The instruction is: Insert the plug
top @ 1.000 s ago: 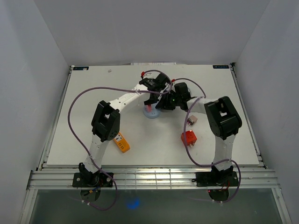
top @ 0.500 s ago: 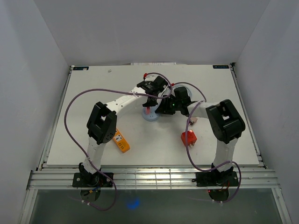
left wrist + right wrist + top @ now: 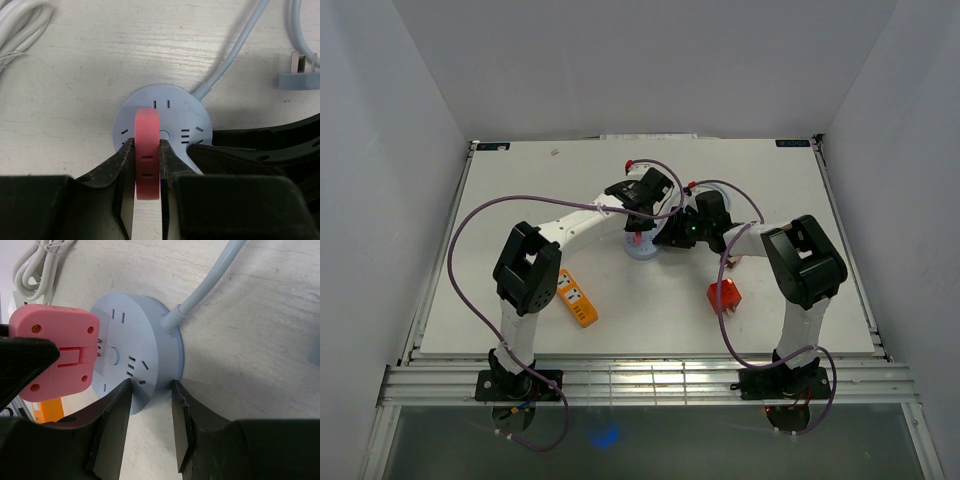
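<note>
While left tool (image 3: pixel 146 144) pinches plug (image 3: pixel 147 122), right tool (image 3: pixel 149 386) half-open, straddling socket (image 3: pixel 145 325)

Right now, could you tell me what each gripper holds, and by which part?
Left gripper: pink plug, by its flat sides. Right gripper straddles the socket rim; grip unclear.

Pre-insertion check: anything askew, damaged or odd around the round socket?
Nothing damaged or spilled. The pink square plastic plug, pinched in the left gripper, sits over the round pale-blue socket hub with its metal prongs exposed, so not seated; slot alignment is hidden. The right gripper straddles the hub's rim.
</note>
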### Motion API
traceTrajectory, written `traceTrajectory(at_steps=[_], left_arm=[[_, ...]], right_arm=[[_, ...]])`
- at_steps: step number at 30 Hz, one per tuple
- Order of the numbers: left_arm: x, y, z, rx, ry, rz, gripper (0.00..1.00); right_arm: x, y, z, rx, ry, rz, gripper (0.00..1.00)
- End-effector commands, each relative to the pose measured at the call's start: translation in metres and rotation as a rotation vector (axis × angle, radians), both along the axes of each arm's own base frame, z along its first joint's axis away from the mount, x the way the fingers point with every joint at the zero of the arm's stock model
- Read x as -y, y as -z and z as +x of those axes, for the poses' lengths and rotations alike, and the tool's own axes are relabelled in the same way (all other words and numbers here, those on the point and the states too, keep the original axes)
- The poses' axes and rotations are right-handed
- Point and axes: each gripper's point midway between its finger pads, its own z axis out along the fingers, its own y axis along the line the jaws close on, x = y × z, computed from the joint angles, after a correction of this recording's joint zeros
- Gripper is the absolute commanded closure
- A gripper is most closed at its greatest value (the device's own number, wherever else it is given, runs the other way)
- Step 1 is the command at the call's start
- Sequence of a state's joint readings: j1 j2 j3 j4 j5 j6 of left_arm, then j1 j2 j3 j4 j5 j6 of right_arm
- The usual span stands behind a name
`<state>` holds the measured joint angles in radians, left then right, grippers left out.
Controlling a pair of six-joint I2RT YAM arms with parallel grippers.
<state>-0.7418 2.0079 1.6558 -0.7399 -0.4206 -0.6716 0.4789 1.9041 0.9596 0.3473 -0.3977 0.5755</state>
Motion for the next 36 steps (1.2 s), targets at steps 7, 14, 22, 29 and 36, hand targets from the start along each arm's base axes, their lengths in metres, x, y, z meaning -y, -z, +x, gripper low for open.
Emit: traceTrajectory(at_steps=[7,14,22,29,36], left_arm=[[0.006,0.013,-0.014,-0.045,0.041,-0.022,1.00],[-0.007,0.005,-0.016,-0.037,0.023,-0.012,1.00],[-0.020,0.012,-0.017,-0.042,0.016,-0.125,1.00],[-0.033,0.018,-0.014,-0.042,0.007,-0.164,1.00],[-0.045,0.020,-0.019,-0.030,0.002,-0.219,1.00]], right_arm=[[0.000,0.025,-0.029,-0.089,-0.044,-0.040,0.59],[0.000,0.029,-0.027,-0.097,-0.044,-0.047,0.60],[0.001,0.035,-0.027,-0.107,-0.041,-0.063,0.61],[0.000,0.039,-0.026,-0.115,-0.041,-0.069,0.62],[0.002,0.046,-0.024,-0.129,-0.036,-0.084,0.62]])
